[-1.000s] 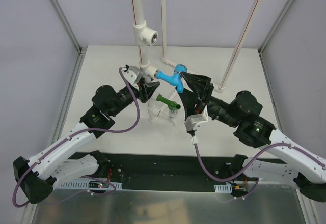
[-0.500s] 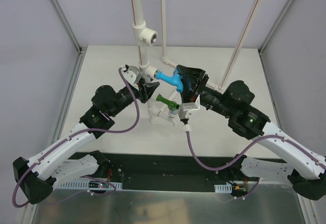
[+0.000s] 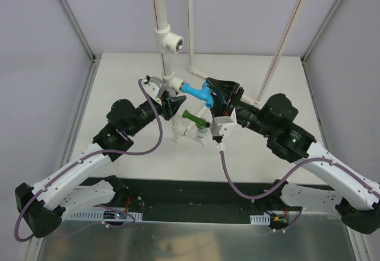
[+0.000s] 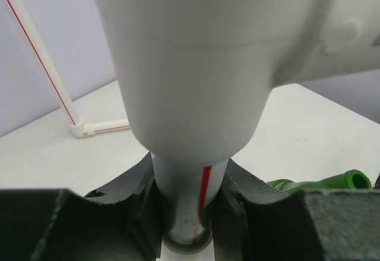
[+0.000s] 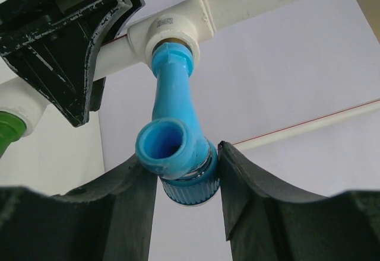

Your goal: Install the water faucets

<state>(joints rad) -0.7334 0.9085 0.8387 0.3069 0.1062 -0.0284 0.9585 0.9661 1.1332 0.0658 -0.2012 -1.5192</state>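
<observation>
Blue faucet (image 5: 176, 147) snug inside right pincer (image 5: 184, 175)

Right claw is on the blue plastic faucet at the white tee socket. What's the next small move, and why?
Probably a small wrist twist of the right claw to screw the light blue plastic faucet deeper. The claw is shut on the faucet's body, the faucet's end sits in the white tee socket, and the left claw clamps the white red-striped pipe, bracing it.

The bright blue plastic faucet (image 5: 173, 145) and the dark green plastic faucet (image 3: 193, 117) are plain; the white round plastic pipe (image 4: 181, 196) carries a stripe (thin, red, lengthwise).
</observation>
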